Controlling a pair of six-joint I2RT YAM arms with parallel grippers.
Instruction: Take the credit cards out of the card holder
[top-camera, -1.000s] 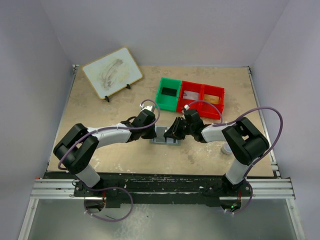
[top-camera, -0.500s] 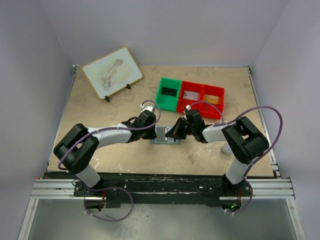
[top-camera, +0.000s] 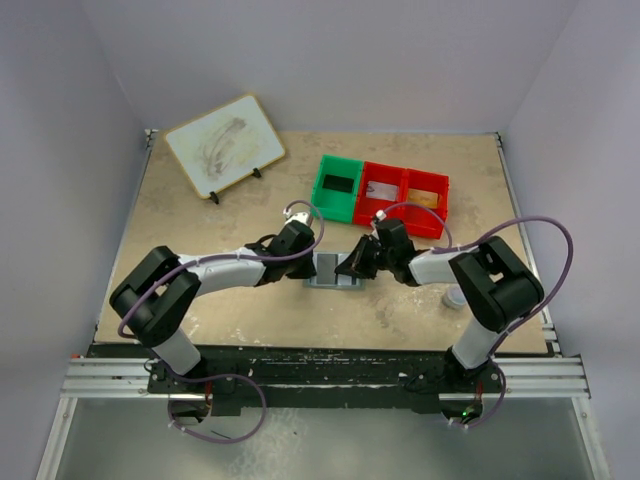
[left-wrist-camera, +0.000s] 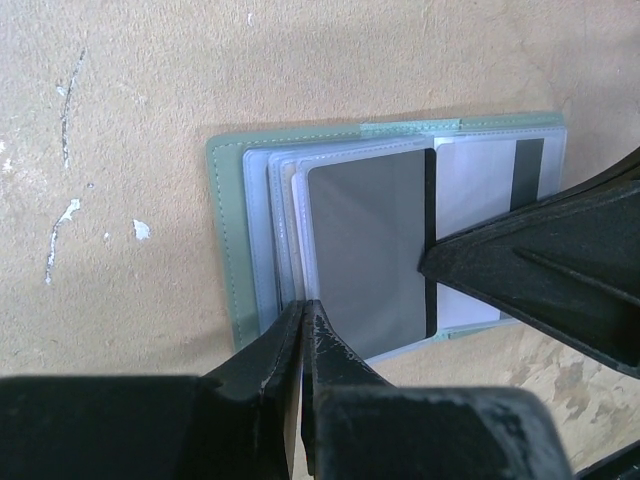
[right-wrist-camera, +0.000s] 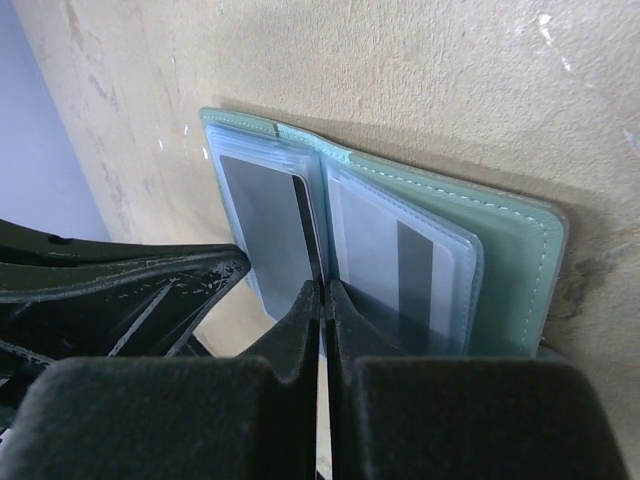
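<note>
Top external view: we see the card holder (top-camera: 331, 270) lying open on the bench (top-camera: 200, 220), just below the middle of the frame, with both arms reaching in to meet over it. Its long axis runs left to right across the frame, so one panel faces each arm. The left fingers (top-camera: 306, 262) are at its left end and the right fingers (top-camera: 354, 266) at its middle, by the fold, and neither arm is clearly the nearer. Higher in the frame, well apart from it, stand a green bin (top-camera: 338, 186) and red bins (top-camera: 405, 198). A pale board (top-camera: 224, 145) on a stand is at the upper left.

Left wrist view: the holder fills the middle, green-edged, with clear sleeves. A dark card (left-wrist-camera: 365, 255) sits in its left panel and a striped card (left-wrist-camera: 485, 200) in its right panel, both inside their sleeves. The left fingers rise from the bottom edge, pressed together, their tip at the lower left corner of the sleeve stack. We cannot tell whether a sleeve is caught between them. The right fingers enter from the right, their point meeting the dark card's right edge beside the fold.

Right wrist view: the right fingers, pressed together, aim straight at the fold, with the dark card just left of the tip and the striped card just right. Whether a thin edge is nipped there, we cannot tell.

We judge the coming move turns on that contact. The dark card's fold-side edge lies at the right fingers' tip, so it would likely slide along the holder's long axis while the left fingers pin the panel.
</note>
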